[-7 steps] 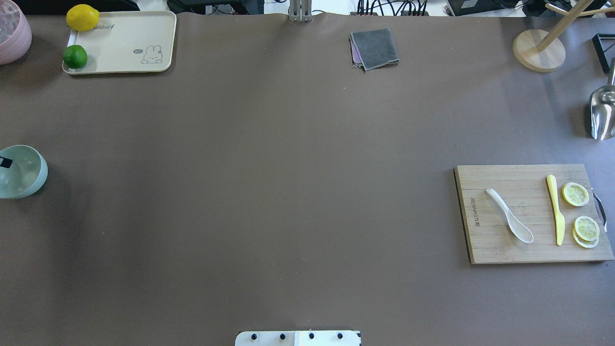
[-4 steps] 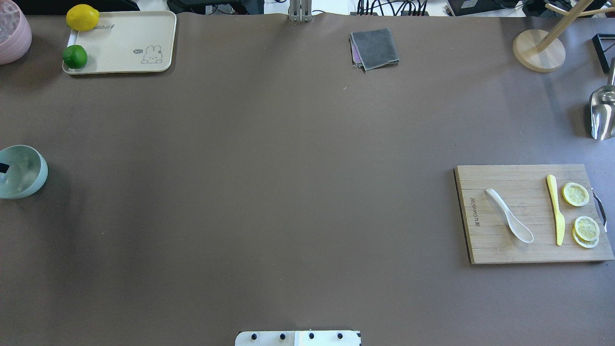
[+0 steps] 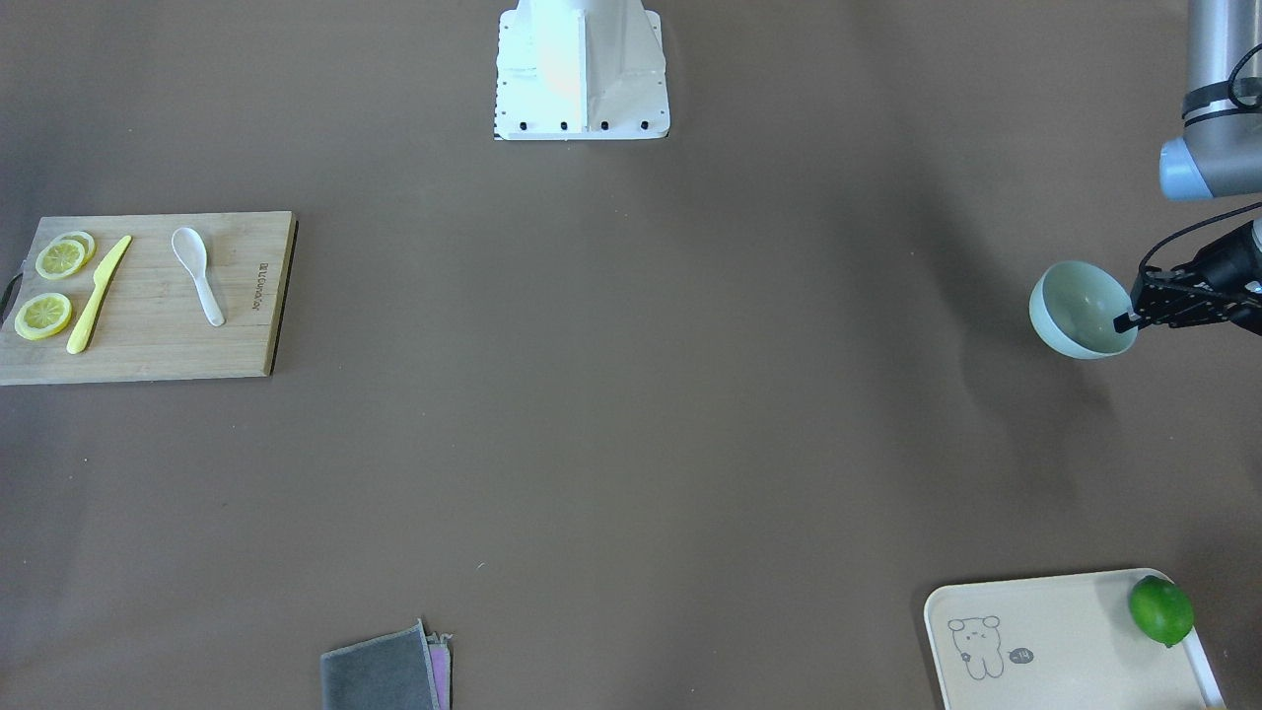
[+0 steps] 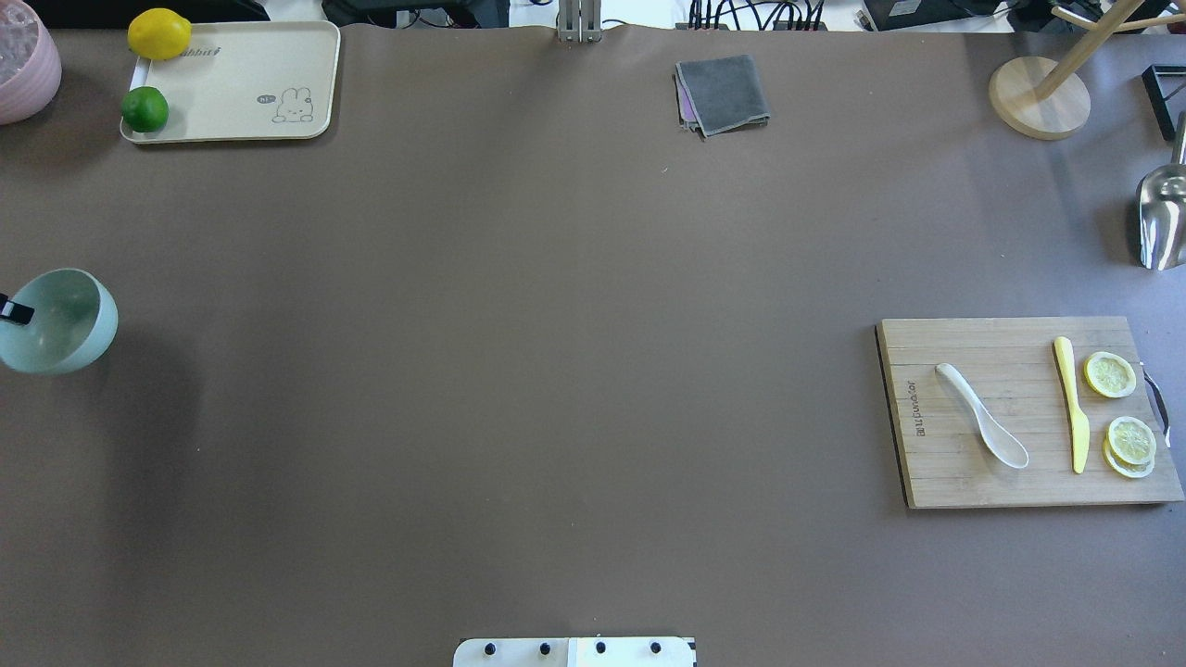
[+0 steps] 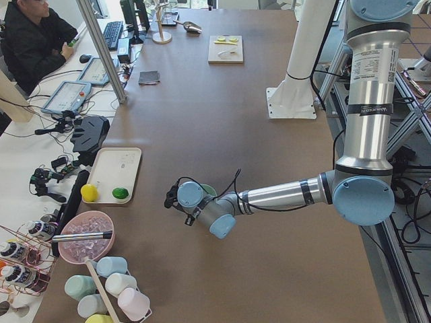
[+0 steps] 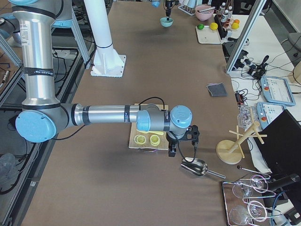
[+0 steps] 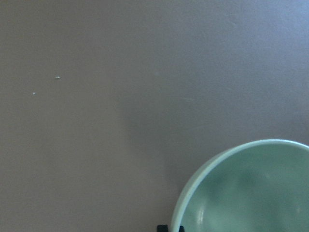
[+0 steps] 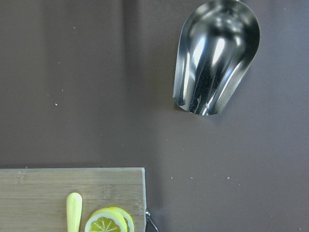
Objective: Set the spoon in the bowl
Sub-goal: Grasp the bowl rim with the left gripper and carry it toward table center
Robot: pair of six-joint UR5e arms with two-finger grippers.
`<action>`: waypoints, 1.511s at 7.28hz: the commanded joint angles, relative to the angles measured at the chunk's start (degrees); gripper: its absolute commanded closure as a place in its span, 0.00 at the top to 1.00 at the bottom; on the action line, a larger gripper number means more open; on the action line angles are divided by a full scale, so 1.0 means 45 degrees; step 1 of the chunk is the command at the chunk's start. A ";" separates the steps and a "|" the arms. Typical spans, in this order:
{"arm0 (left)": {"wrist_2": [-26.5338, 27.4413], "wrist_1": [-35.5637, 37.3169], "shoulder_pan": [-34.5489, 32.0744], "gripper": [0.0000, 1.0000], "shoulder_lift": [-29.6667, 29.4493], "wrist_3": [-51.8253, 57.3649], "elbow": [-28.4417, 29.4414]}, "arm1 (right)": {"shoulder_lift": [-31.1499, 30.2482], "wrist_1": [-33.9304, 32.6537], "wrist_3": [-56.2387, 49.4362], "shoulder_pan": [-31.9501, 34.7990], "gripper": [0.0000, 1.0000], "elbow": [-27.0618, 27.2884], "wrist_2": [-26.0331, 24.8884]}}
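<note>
The white spoon (image 4: 982,414) lies on the wooden cutting board (image 4: 945,482) at the right of the table, scoop toward the robot; it also shows in the front-facing view (image 3: 197,261). The mint-green bowl (image 4: 60,320) is at the far left, lifted off the table and tilted. My left gripper (image 3: 1124,321) is shut on the bowl's rim (image 3: 1080,306); the left wrist view shows the bowl's inside (image 7: 251,193). My right gripper (image 6: 183,149) hovers past the board's right end near the metal scoop; I cannot tell whether it is open or shut.
A yellow knife (image 4: 1070,403) and lemon slices (image 4: 1110,374) share the board. A metal scoop (image 4: 1163,218) lies at the right edge. A grey cloth (image 4: 723,93), a wooden stand (image 4: 1038,97), a tray (image 4: 250,83) with lemon and lime, and a pink bowl (image 4: 23,56) line the far side.
The bowl has risen off the table, tilted and shifted a little to the right in the left gripper's hold. The spoon and board have not moved.
</note>
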 commanded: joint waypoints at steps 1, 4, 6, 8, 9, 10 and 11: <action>-0.0126 0.0011 -0.0002 0.00 -0.1080 -0.3573 -0.1187 | 0.0954 -0.0198 0.0047 -0.0013 1.00 -0.0182 -0.0502; 0.1288 0.0049 0.0481 0.00 -0.2860 -0.6356 -0.1851 | 0.1393 -0.0103 0.0826 0.0006 1.00 -0.1121 0.1046; 0.3379 0.0708 0.2781 0.00 -0.4554 -0.8697 -0.2244 | 0.1431 -0.0044 0.0828 -0.0226 1.00 -0.0946 0.0997; 0.6363 0.3063 0.5473 0.00 -0.6331 -0.9932 -0.3062 | 0.1763 -0.0141 0.0828 -0.0248 1.00 -0.0808 0.0783; 0.7558 0.4314 0.6453 0.00 -0.7405 -1.0479 -0.3221 | 0.2073 -0.0084 0.0829 -0.0325 1.00 -0.0867 0.0530; 0.8672 0.4965 0.7468 0.00 -0.8073 -1.0949 -0.3222 | 0.1999 -0.0064 0.0848 -0.0365 1.00 -0.0906 0.0392; 1.0153 0.5281 0.8658 0.00 -0.8408 -1.0953 -0.3087 | 0.1901 -0.0121 0.1003 -0.0404 1.00 -0.0964 0.0449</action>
